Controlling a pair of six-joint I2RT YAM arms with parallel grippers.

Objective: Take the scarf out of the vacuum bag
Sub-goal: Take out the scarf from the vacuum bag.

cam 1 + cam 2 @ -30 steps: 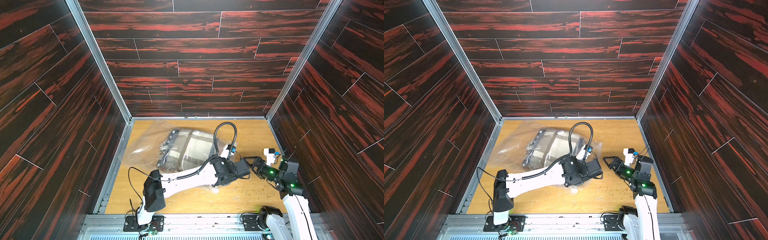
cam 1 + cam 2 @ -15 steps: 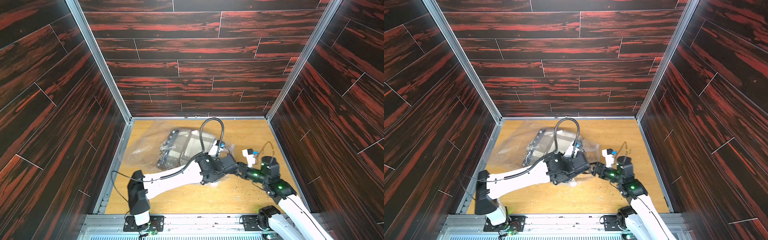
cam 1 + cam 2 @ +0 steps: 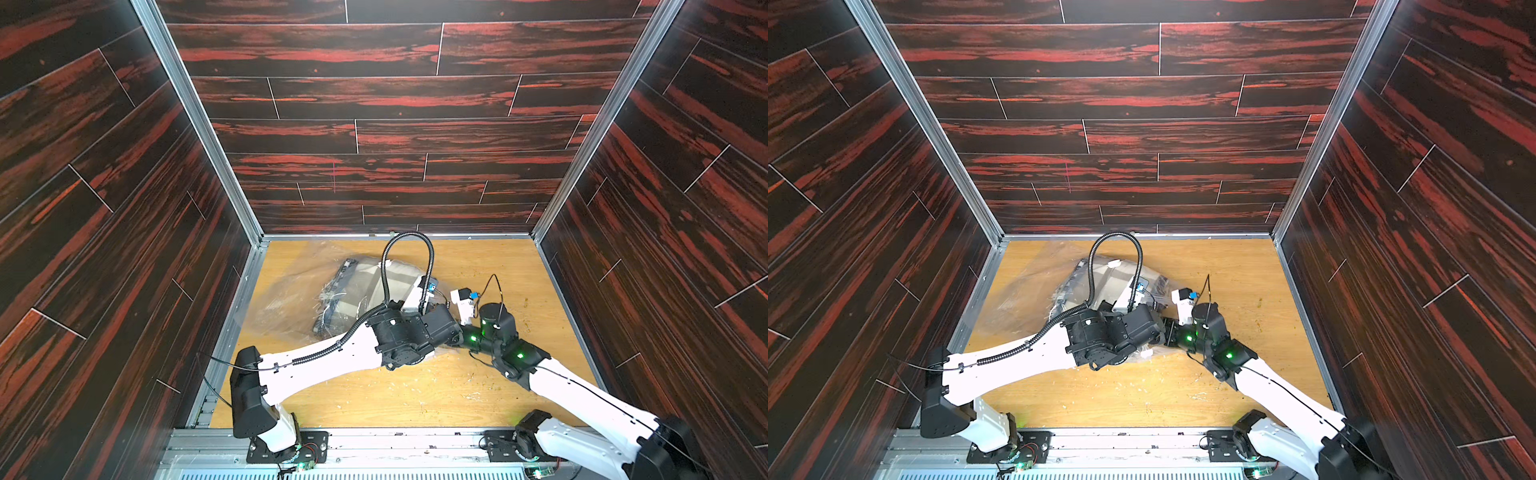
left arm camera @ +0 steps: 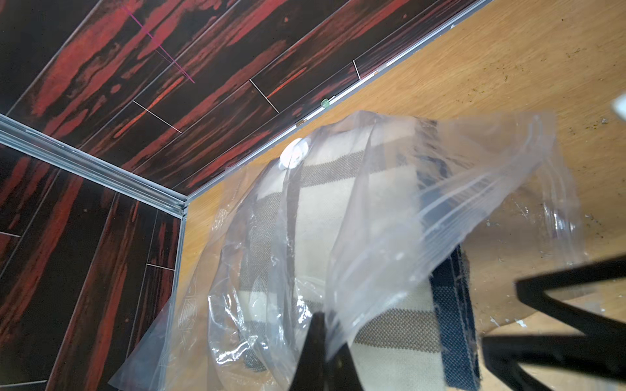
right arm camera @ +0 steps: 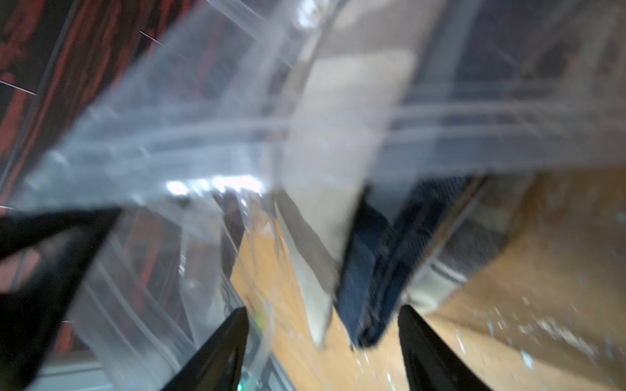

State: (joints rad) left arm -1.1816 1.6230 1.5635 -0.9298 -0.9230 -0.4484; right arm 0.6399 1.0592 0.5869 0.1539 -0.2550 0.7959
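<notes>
The left tool [image 4: 321, 338] is pressed together on a fold of the vacuum bag [image 4: 440, 189], holding its mouth up. The right tool [image 5: 323, 309] is spread, and the navy edge of the scarf [image 5: 366, 287] shows between its fingers. The cloth looks soft and light and the film slippery, so pinch cloth alone. The bag lies far left on the worktop [image 3: 415, 395]. The top views hide both tools' tips, and the right wrist view is blurred.

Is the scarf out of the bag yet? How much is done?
Not yet. Done: the left gripper is pinched shut on the open edge of the vacuum bag, holding the mouth up. In hand: the right gripper has open jaws either side of the navy end of the scarf. To do: close on that end and pull; most of the scarf lies inside the plastic.
</notes>
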